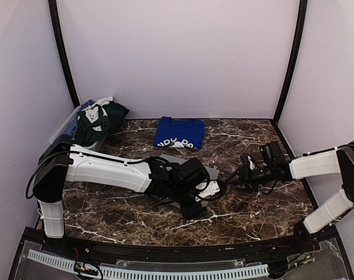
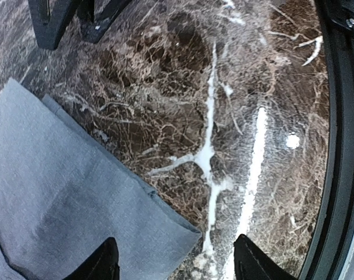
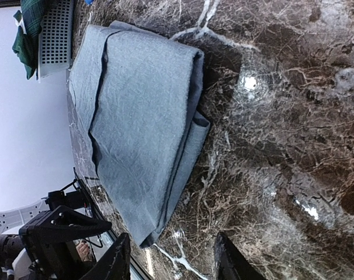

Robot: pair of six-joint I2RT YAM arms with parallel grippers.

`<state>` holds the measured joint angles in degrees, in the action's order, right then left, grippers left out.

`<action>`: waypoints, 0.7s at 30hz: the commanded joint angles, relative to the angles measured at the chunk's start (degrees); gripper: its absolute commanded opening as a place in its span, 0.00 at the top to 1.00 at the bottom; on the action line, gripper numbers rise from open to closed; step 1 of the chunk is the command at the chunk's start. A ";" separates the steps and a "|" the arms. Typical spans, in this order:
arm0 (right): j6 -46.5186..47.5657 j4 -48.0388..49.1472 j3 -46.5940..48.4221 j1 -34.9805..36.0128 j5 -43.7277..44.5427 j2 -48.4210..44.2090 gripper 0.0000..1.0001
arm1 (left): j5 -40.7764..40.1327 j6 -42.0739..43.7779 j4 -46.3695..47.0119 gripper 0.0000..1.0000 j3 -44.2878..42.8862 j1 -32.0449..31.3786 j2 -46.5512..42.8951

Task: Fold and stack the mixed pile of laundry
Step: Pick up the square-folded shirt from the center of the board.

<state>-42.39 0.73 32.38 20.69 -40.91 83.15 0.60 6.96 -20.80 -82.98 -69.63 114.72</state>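
Note:
A folded light-grey garment (image 1: 207, 170) lies mid-table, mostly under my left arm. In the left wrist view its corner (image 2: 66, 198) lies between the spread fingers; in the right wrist view the whole fold (image 3: 142, 122) shows. My left gripper (image 1: 217, 189) is open and empty low over that corner (image 2: 177, 265). My right gripper (image 1: 230, 177) is open and empty just right of the garment's edge (image 3: 172, 262), facing the left gripper. A folded royal-blue T-shirt (image 1: 178, 132) with white print lies at the back centre. The remaining pile (image 1: 100, 118), dark-green and patterned pieces, sits in the basket.
The mesh basket (image 1: 65, 123) stands at the back left against the wall; it also shows in the right wrist view (image 3: 54, 35). The dark marble table (image 1: 264, 216) ends at a black front rail (image 2: 340, 146). White walls enclose three sides.

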 commanded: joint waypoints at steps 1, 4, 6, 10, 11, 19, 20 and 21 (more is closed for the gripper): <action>-0.99 1.10 -1.33 -0.22 -0.77 -3.05 0.54 | 4.23 8.96 4.10 0.35 4.46 -0.25 -4.58; -1.72 1.16 -2.23 -0.21 -0.82 -4.14 0.54 | 3.37 13.68 6.86 0.37 8.29 -0.17 -5.29; -2.56 1.80 -2.94 -0.21 -1.16 -4.31 0.54 | 2.86 16.80 9.28 0.38 9.67 -0.16 -5.25; -3.06 3.09 -4.04 -0.21 -1.72 -3.79 0.54 | 2.14 20.24 13.05 0.38 10.19 0.10 -3.63; -3.37 3.66 -4.38 -0.21 -1.99 -3.53 0.54 | 1.87 21.24 13.90 0.38 10.20 0.10 -3.23; -4.56 6.00 -6.12 -0.04 -2.23 -2.55 0.55 | 2.65 25.68 17.19 0.51 11.88 0.10 -0.58; -4.67 6.03 -6.05 -0.03 -2.27 -2.42 0.56 | 2.70 26.27 17.08 0.52 11.83 0.10 -0.34; -4.71 6.03 -5.95 -0.03 -2.26 -2.26 0.56 | 2.64 26.49 16.92 0.53 11.65 0.10 0.19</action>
<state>-46.37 4.14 26.74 20.69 -42.59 80.14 2.42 30.00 -5.58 -72.25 -69.63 114.10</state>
